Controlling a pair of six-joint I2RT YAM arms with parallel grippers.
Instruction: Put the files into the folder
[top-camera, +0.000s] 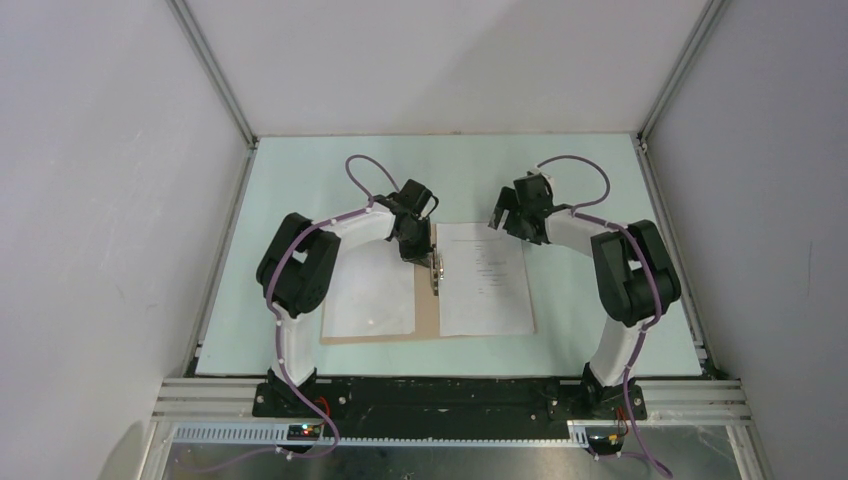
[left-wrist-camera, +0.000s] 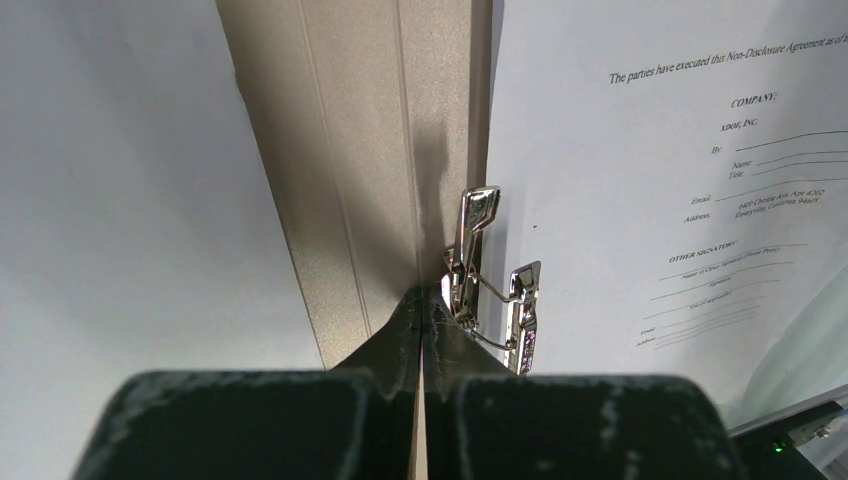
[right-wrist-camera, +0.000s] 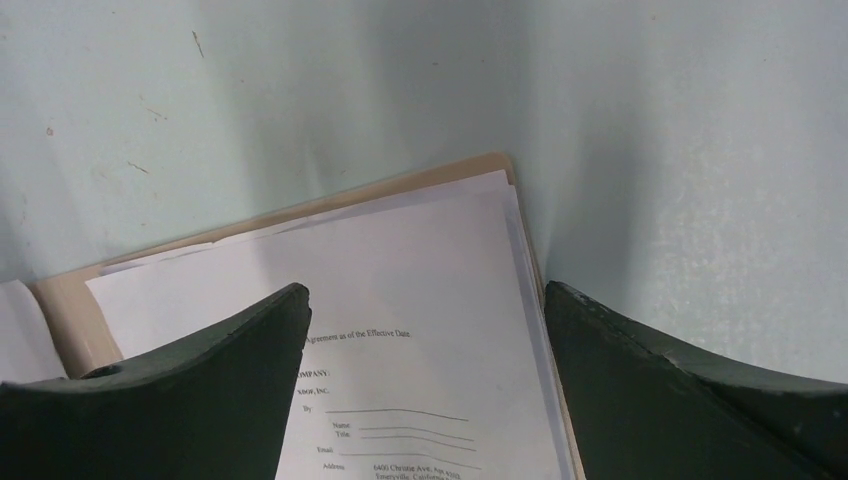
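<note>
Across the pale green, matte table (top-camera: 590, 180), lightly scuffed, a flat tan cardboard folder (top-camera: 426, 315) lies open. The white printed files (top-camera: 485, 290), a thin rectangular stack with edges slightly fanned at the far corner, lie on its right half. A smooth white leaf (top-camera: 368, 295) covers the left half. The right tool (right-wrist-camera: 425, 290) hovers over the stack's far right corner, dark curved fingers wide apart and holding nothing. The left tool (left-wrist-camera: 421, 300) has its black fingers pressed together, tips at the creased spine, just beside the shiny metal clip (left-wrist-camera: 480, 270) at the stack's inner edge.
</note>
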